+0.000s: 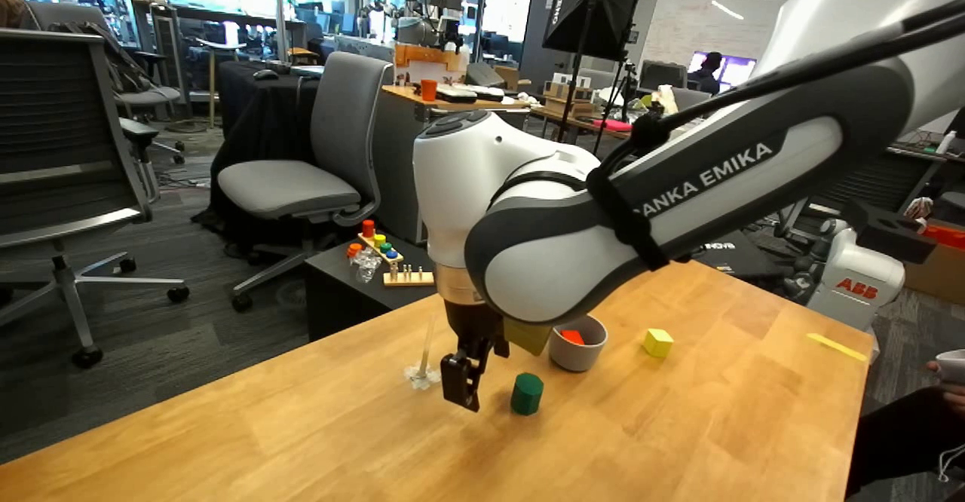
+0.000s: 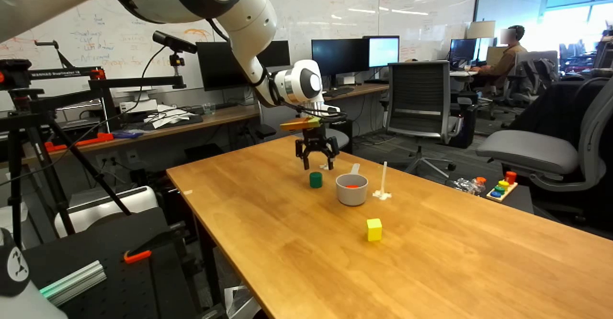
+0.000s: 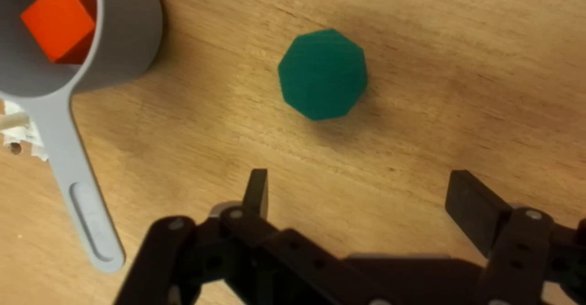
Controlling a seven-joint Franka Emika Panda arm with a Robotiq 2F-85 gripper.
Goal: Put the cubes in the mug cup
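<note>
While the gripper [image 3: 358,190] is held in the air, its jaws spread wide with nothing gripped between them, the green block [image 3: 322,75] is seen upright on the table [image 2: 431,252], near the grey mug [image 2: 352,197] but apart from it. Inside the mug the red cube [image 3: 59,21] is contained, partly hidden by the wall. Well apart from the gripper, the yellow cube [image 2: 374,230] is set on the table.

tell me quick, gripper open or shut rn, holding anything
Gripper: open, jaws wide apart, holding nothing; the green block stands free outside them.
</note>
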